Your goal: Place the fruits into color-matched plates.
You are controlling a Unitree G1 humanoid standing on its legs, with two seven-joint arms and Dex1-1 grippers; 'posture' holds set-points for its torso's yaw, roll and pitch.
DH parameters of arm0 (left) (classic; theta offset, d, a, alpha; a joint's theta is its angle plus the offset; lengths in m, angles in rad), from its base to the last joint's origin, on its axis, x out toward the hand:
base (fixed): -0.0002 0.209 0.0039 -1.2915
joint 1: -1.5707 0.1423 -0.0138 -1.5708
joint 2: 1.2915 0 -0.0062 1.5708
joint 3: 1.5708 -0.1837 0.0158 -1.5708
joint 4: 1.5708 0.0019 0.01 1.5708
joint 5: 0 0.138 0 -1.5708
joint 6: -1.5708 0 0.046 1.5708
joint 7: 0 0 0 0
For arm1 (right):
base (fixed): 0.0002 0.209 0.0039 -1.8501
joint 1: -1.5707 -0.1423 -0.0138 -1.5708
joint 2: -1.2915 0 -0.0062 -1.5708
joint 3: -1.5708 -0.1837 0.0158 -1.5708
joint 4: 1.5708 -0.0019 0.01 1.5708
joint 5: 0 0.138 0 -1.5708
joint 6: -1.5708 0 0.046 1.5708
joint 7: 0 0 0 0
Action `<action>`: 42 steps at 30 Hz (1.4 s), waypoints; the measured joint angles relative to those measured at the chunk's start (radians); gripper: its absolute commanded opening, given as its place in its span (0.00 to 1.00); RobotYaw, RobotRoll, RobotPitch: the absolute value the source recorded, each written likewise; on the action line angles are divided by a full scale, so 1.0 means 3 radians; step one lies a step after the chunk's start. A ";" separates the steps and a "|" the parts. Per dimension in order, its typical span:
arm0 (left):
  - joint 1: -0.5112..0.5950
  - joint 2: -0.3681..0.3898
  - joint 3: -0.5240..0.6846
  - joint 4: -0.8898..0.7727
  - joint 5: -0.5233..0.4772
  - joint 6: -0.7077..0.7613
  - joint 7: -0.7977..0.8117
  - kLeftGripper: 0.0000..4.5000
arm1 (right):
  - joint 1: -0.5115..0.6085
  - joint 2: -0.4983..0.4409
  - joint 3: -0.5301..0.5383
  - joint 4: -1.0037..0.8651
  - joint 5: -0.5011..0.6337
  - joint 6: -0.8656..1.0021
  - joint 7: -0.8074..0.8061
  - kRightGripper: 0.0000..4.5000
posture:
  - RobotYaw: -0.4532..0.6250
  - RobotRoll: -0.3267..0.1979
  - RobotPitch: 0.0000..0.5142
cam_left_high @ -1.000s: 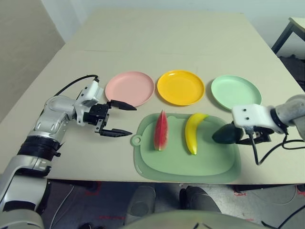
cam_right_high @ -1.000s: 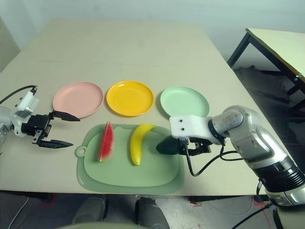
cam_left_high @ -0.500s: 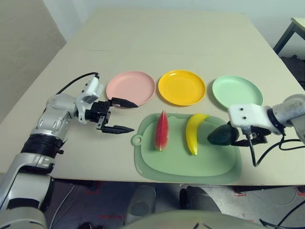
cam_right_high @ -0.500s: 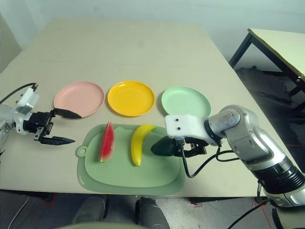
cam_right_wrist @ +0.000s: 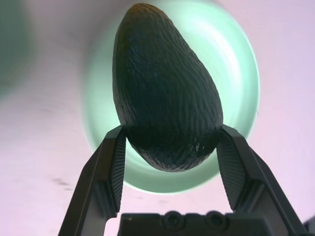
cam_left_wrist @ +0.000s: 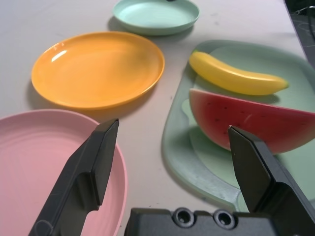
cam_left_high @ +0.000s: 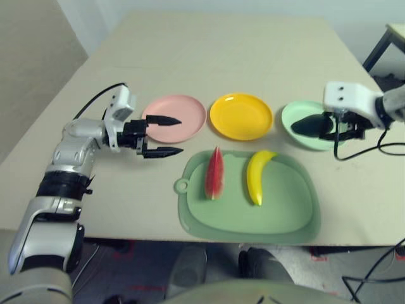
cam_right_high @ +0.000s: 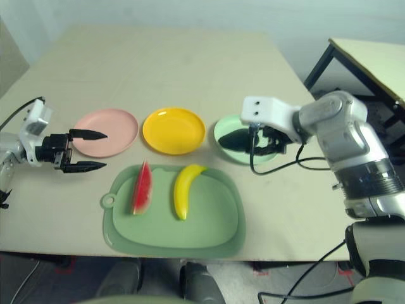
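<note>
The right gripper [cam_right_wrist: 170, 142] is clamping the dark green avocado [cam_right_wrist: 165, 88] by its broad end and holding it over the mint green plate [cam_left_high: 297, 136], so that letting go should drop it into the matching colour. The left gripper [cam_left_high: 158, 135] is hanging with its fingers spread wide and empty at the near edge of the pink plate [cam_left_high: 183, 107], facing the watermelon wedge [cam_left_high: 214, 173], which is lying beside the banana [cam_left_high: 255, 175] on the green cutting mat [cam_left_high: 253, 218], probably to take it next.

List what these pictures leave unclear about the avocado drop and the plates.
- Avocado and mint green plate: touching or apart, cannot tell; right wrist view looks straight down.
- Right gripper: its white housing partly hides the fingers in the eye views.
- Pink plate: cut by the left wrist view's edge.
</note>
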 measured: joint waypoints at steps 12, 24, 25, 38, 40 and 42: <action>0.0068 -0.0004 0.0118 -0.0035 0.0111 -0.0044 0.0031 1.00 | -0.0198 0.0283 0.0115 0.1119 -0.0419 -0.1136 -0.0376 1.00 | 0.63 0.62 0.23; 0.0007 0.0105 0.0107 -0.0007 0.0222 -0.0321 -0.0494 1.00 | 0.0532 0.0530 0.0150 -0.2107 0.0607 -0.0660 0.0921 1.00 | 0.63 0.62 0.22; 0.0013 0.0129 0.0090 -0.0030 0.0195 -0.0312 -0.0530 1.00 | 0.0669 0.0524 0.0157 -0.2282 0.0643 -0.0585 0.0945 1.00 | 0.64 0.62 0.23; 0.0148 0.0265 0.0039 -0.0253 0.0017 -0.0247 -0.0579 1.00 | 0.0905 0.0590 0.0337 -0.2199 0.0286 -0.0609 0.0783 1.00 | 0.67 0.62 0.22; 0.0150 0.0266 0.0040 -0.0268 0.0015 -0.0247 -0.0579 1.00 | 0.0855 0.0643 0.0340 -0.2104 0.0227 -0.0632 0.0728 1.00 | 0.67 0.62 0.22; 0.0152 0.0268 0.0041 -0.0273 0.0016 -0.0247 -0.0580 1.00 | 0.0831 0.0689 0.0361 -0.2027 0.0197 -0.0647 0.0697 1.00 | 0.67 0.62 0.22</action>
